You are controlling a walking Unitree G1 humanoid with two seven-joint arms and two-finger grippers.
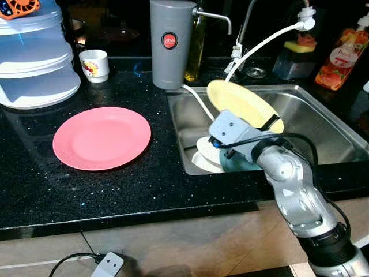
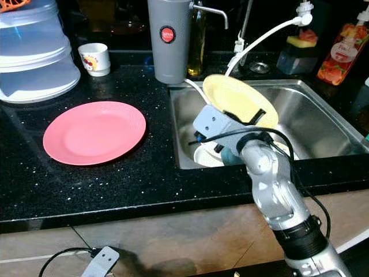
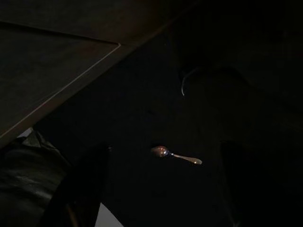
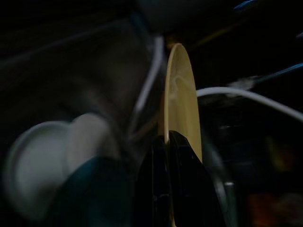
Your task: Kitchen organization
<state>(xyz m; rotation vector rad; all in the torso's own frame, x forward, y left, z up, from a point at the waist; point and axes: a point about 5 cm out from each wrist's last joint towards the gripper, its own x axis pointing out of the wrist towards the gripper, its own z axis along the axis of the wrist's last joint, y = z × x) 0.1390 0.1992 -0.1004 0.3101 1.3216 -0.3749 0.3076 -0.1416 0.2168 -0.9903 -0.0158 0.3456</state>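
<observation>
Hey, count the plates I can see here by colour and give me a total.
Pink plate, flat on the counter: 1
Yellow plate, held tilted over the sink by the right gripper: 1
Total: 2

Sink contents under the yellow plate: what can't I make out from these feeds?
- Dishes in the sink: right arm and yellow plate cover them in the head views; blurred in the right wrist view.
- Right gripper: jaws clamp the plate's rim.
- Left wrist view: too dark beyond a spoon.
</observation>
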